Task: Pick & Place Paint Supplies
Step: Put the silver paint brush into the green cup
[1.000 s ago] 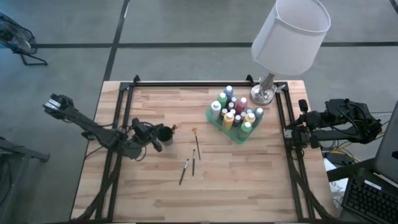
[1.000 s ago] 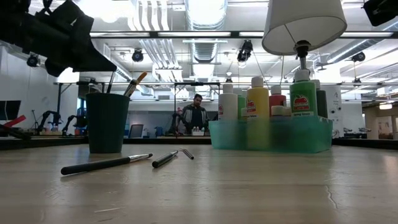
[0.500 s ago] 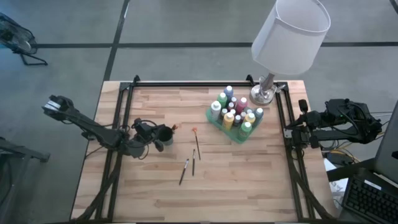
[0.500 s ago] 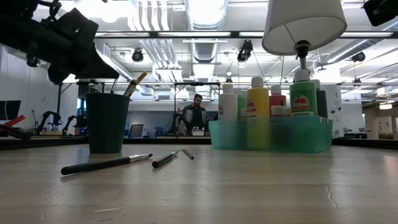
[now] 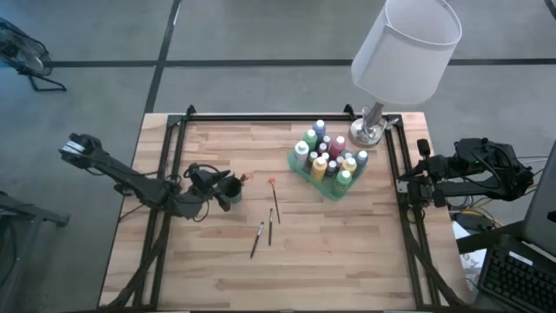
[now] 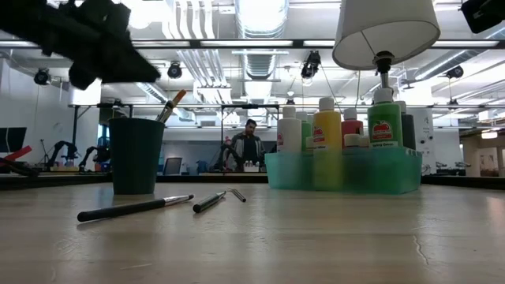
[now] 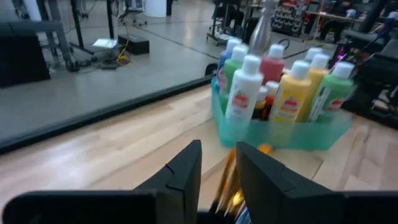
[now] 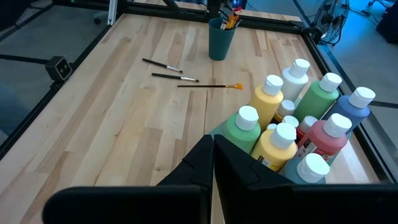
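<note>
A dark green cup [image 5: 231, 189] stands at the table's left middle, with an orange-tipped brush [image 6: 172, 104] sticking out of it. My left gripper [image 7: 218, 165] hovers open just over the cup, and brush ends [image 7: 227, 186] show in the gap between its fingers. Three thin brushes [image 5: 276, 202] [image 5: 269, 226] [image 5: 257, 239] lie flat on the wood to the right of the cup. Several white-capped paint bottles [image 5: 328, 155] stand in the translucent green tray [image 6: 347, 170]. My right gripper [image 8: 213, 155] waits shut at the table's right edge.
A lamp [image 5: 404, 48] with a white shade stands at the far right corner, its base [image 5: 368, 132] behind the tray. Black frame rails [image 5: 174, 156] run along the table's left, far and right sides. Bare wood lies across the near half.
In the low view my left gripper has risen a little from the cup's rim. A thin brush handle that showed between the gripper and the rim no longer shows there. The cup, the tray and the brushes on the table have kept still.
</note>
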Motion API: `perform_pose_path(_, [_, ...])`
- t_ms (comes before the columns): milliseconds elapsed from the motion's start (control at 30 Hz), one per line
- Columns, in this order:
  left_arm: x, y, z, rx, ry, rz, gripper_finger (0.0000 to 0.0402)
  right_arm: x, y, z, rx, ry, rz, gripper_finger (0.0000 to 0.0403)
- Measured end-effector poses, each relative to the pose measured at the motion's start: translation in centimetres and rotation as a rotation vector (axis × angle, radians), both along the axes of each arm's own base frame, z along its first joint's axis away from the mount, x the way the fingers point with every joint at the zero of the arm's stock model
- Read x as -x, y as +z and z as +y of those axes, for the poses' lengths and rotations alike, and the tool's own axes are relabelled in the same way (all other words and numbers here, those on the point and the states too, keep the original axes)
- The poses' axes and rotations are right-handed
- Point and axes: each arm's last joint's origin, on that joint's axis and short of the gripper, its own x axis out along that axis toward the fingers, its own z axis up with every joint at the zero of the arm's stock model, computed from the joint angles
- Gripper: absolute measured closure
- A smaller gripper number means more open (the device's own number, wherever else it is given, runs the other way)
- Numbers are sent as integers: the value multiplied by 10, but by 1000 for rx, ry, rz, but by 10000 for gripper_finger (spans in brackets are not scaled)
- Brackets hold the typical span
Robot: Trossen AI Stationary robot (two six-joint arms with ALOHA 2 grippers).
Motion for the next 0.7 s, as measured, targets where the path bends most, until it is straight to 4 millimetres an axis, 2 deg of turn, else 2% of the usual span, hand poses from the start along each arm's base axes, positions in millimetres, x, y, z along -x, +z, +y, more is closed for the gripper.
perform_pose_path(133, [-7, 26, -4, -28, -66, -3, 292, 0, 0, 0, 0, 0, 0, 394])
perform_pose_path(333, [-17, 60, -14, -31, -342, 14, 293, 0, 0, 0, 0, 0, 0, 394])
perform_pose_path(500, [-29, 75, -24, -31, -459, 89, 294, 0, 0, 0, 0, 0, -1, 394])
perform_pose_path(700, [-60, 87, -46, -107, -497, 285, 294, 0, 0, 0, 0, 0, 0, 394])
